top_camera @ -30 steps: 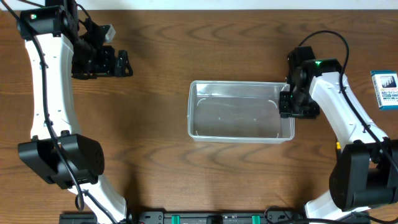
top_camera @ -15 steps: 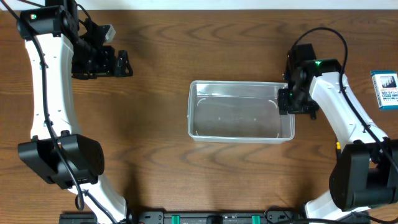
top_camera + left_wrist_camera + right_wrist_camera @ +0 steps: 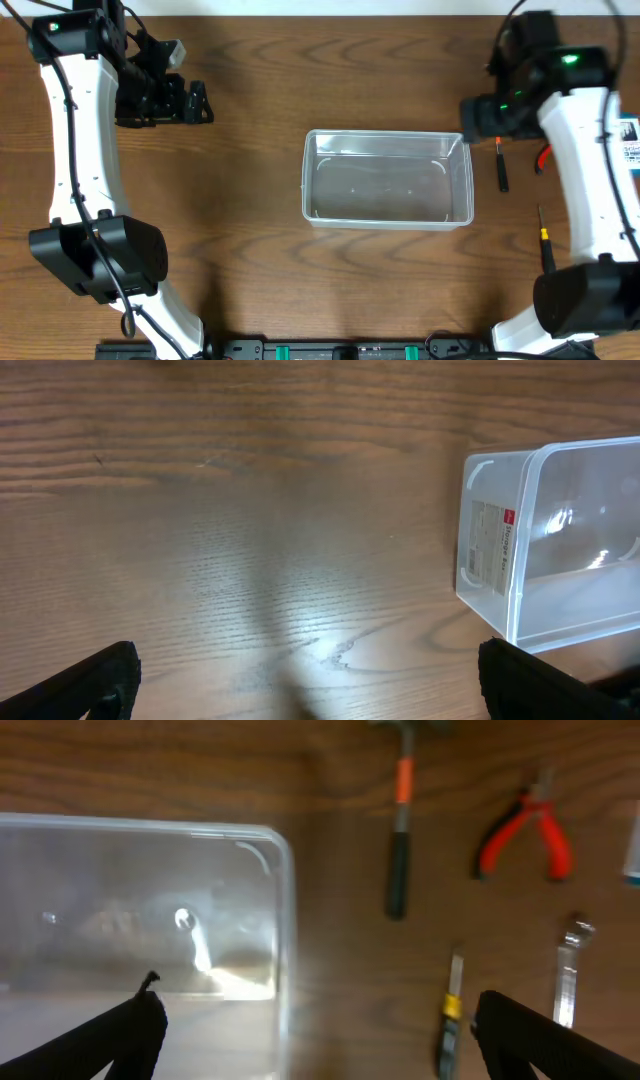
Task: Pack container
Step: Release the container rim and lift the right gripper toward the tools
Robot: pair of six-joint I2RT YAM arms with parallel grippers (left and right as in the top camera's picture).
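The clear container (image 3: 306, 180) stood upright near the middle of the wooden table (image 3: 260, 260), its long sides running left to right. The right claw (image 3: 478, 118) hung over the table just beyond the container's far right corner. Its two fingers (image 3: 120, 1035) were spread wide apart, gripping nothing, and the wrist view showed the container's rim, bare wood and some of the tools between them.

Several hand tools lay on the table to the right of the container. A hammer (image 3: 502, 168) with a black grip and an orange neck lay closest, just beside the right wall. Red-handled pliers (image 3: 543, 157) lay a little further right. A slim tool with a yellow band (image 3: 545, 240) lay nearer, and a small metal wrench (image 3: 568, 982) lay just right of it. A blue-and-white card pack (image 3: 632, 150) showed at the right edge, partly hidden by the right arm.

The left claw (image 3: 200, 102) was at the far left, well apart from the container, pointing toward it. Its fingers (image 3: 95, 680) were also wide apart, over bare wood.
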